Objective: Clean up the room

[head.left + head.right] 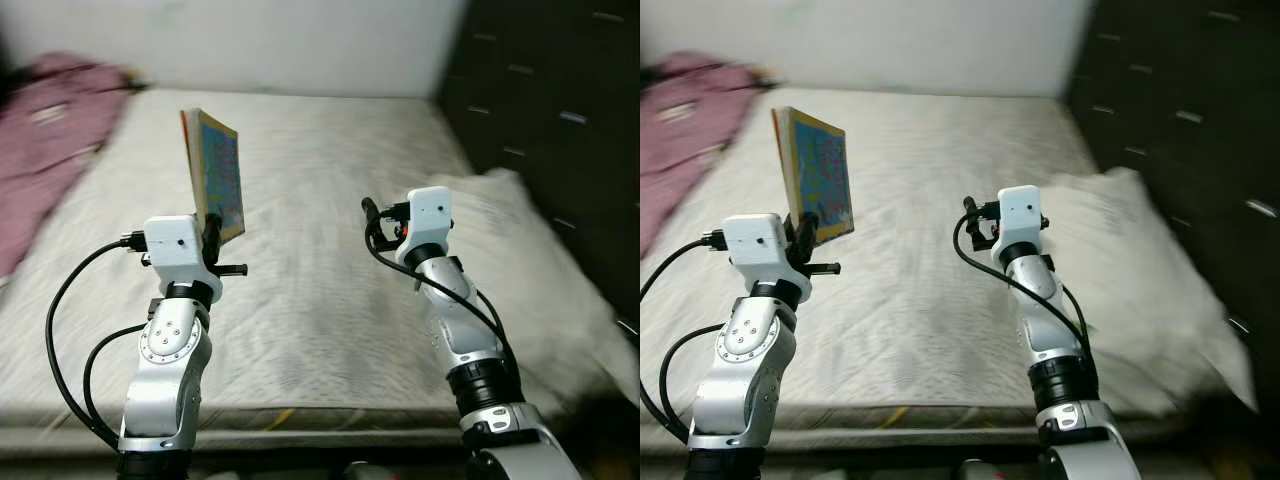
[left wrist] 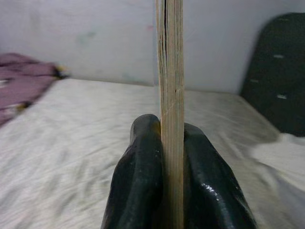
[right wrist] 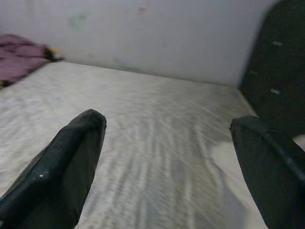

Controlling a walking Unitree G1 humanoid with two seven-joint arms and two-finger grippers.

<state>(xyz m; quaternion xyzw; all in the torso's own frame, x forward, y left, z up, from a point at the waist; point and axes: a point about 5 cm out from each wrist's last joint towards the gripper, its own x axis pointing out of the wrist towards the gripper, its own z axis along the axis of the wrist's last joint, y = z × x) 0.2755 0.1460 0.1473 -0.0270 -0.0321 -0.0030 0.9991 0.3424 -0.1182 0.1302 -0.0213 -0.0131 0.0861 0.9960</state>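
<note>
A thin book (image 1: 216,170) with a colourful cover and yellow border stands upright above the bed, held at its lower edge by my left gripper (image 1: 213,232). In the left wrist view its page edge (image 2: 170,95) rises between the two black fingers (image 2: 138,181), which are shut on it. My right gripper (image 3: 167,157) hovers over the mattress to the right, open, its fingers (image 3: 71,157) wide apart with nothing between them. A purple blanket (image 1: 45,130) lies crumpled at the bed's far left.
The bed's pale mattress (image 1: 320,270) spreads ahead to a white wall. A white pillow (image 1: 520,260) lies at the right side. A dark tufted headboard (image 1: 550,100) stands at the far right. The mattress's front edge (image 1: 300,420) runs just below my arms.
</note>
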